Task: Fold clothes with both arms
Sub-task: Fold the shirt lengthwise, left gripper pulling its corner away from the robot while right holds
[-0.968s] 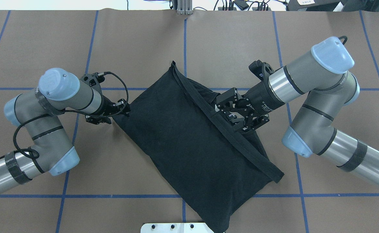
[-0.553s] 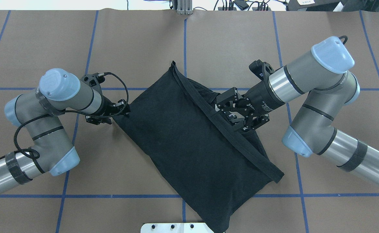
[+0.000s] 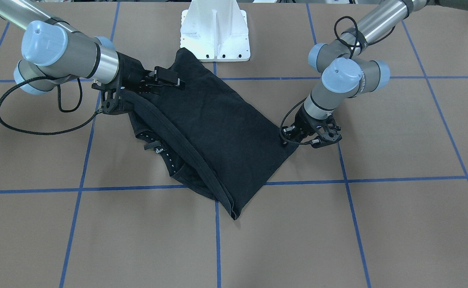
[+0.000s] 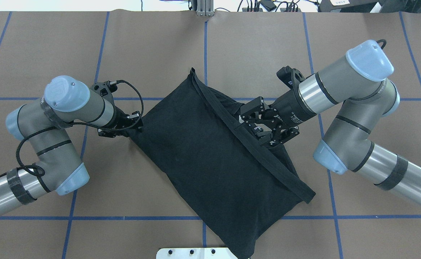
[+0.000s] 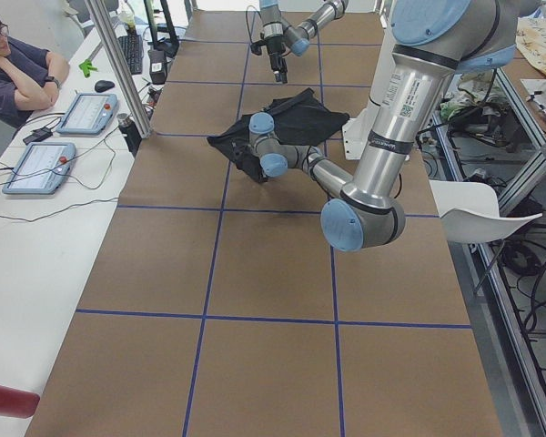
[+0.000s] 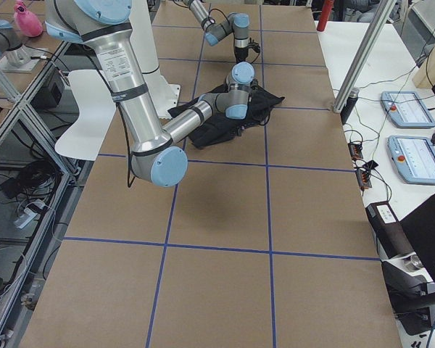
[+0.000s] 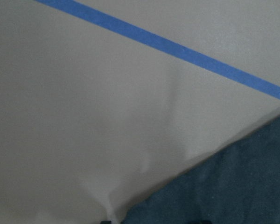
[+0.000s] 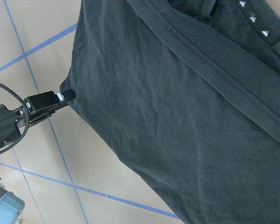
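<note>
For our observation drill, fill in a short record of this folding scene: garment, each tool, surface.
garment: black T-shirt, folded over, lying diagonally
left tool: at the shirt's left corner; open or shut unclear
right tool: open, above the shirt's right side
surface: brown table with a blue tape grid

left hand (image 4: 135,121): low, spread unclear | right hand (image 4: 255,127): spread wide, wrist angled down

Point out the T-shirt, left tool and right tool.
T-shirt (image 4: 210,158): overhead view, middle of the cloth.
left tool (image 4: 130,126): overhead view, between its fingertips, at the shirt's corner.
right tool (image 4: 254,126): overhead view, between its fingertips.
</note>
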{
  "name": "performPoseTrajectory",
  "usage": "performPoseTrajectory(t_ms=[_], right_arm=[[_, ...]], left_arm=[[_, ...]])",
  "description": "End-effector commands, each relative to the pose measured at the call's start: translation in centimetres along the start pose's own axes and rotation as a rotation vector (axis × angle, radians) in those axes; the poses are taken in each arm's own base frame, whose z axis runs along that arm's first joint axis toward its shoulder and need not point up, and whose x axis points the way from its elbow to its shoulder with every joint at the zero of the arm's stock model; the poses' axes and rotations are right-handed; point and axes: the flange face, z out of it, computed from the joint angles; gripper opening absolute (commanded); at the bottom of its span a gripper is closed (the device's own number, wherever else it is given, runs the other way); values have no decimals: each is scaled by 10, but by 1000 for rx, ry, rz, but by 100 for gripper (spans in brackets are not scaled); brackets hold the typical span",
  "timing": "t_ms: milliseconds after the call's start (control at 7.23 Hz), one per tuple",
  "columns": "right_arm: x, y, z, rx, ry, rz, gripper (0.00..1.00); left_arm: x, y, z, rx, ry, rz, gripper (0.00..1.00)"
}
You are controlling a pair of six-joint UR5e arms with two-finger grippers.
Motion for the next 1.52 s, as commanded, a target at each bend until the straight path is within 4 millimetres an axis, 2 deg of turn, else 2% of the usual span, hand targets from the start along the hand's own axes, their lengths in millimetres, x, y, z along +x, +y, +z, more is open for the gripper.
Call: performPoseTrajectory(t_ms=[0, 415, 553, 968, 1107, 1383], right_arm=[[1, 0, 0, 0, 1, 1, 100], [2, -1, 1, 1, 2, 3, 100], [2, -2, 0, 2, 2, 4, 100], [1, -4, -4, 18, -2, 4, 100], [1, -5, -5, 21, -2, 4, 100], [0, -7, -8, 38, -7, 3, 100]], left_arm=[[1, 1, -3, -3, 4, 1, 0], [-1, -1, -10, 0, 2, -7, 0], [-1, -7, -11, 7, -24, -24, 0], [-16, -64, -36, 86, -35, -80, 0], [-15, -78, -36, 100, -41, -94, 0], [37, -118, -25, 132, -42, -116, 0]])
